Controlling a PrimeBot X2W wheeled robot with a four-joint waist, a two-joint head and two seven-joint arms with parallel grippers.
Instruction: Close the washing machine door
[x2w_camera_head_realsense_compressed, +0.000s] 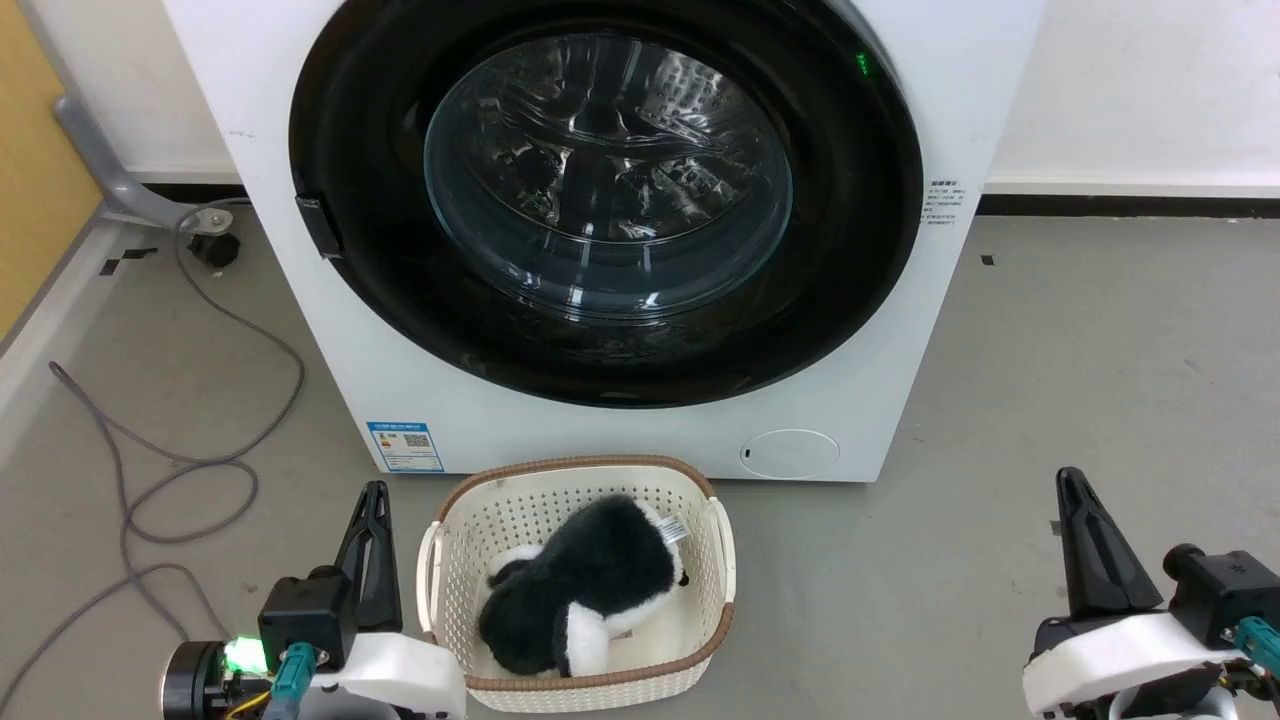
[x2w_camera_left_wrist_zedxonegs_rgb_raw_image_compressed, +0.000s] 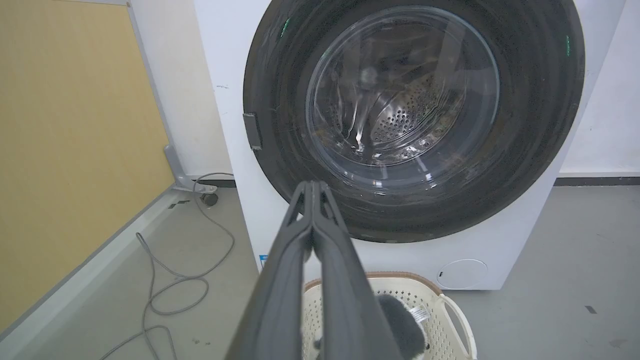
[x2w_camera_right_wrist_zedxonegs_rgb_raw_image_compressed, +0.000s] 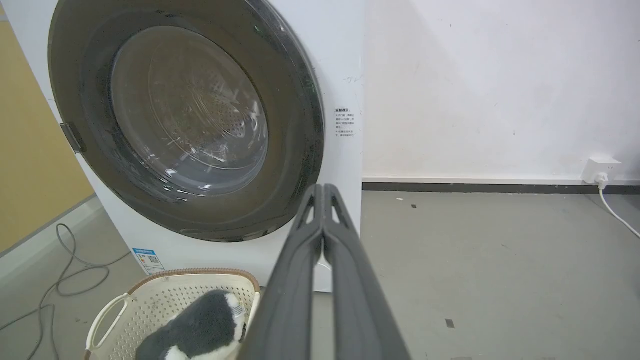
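The washing machine (x2w_camera_head_realsense_compressed: 300, 300) (x2w_camera_left_wrist_zedxonegs_rgb_raw_image_compressed: 225, 150) (x2w_camera_right_wrist_zedxonegs_rgb_raw_image_compressed: 340, 75) is a big white front-loader standing on the grey floor. Its round glossy black door (x2w_camera_head_realsense_compressed: 850, 260) (x2w_camera_left_wrist_zedxonegs_rgb_raw_image_compressed: 540, 125) (x2w_camera_right_wrist_zedxonegs_rgb_raw_image_compressed: 295, 125) stands slightly ajar, the glass bowl window showing the steel drum behind it. A small dark latch piece sits on the door's left rim. My left gripper (x2w_camera_head_realsense_compressed: 375, 492) (x2w_camera_left_wrist_zedxonegs_rgb_raw_image_compressed: 312, 186) is shut and empty, low at the left, well short of the machine. My right gripper (x2w_camera_head_realsense_compressed: 1070, 478) (x2w_camera_right_wrist_zedxonegs_rgb_raw_image_compressed: 324, 189) is likewise shut and empty at the lower right, clear of the door.
A cream plastic basket (x2w_camera_head_realsense_compressed: 450, 520) (x2w_camera_left_wrist_zedxonegs_rgb_raw_image_compressed: 450, 305) (x2w_camera_right_wrist_zedxonegs_rgb_raw_image_compressed: 150, 285) holding a black-and-white plush toy (x2w_camera_head_realsense_compressed: 590, 590) stands on the floor right before the machine, between my grippers. A grey cable (x2w_camera_head_realsense_compressed: 200, 470) loops on the floor at the left. A wall socket (x2w_camera_right_wrist_zedxonegs_rgb_raw_image_compressed: 600, 167) sits at the far right.
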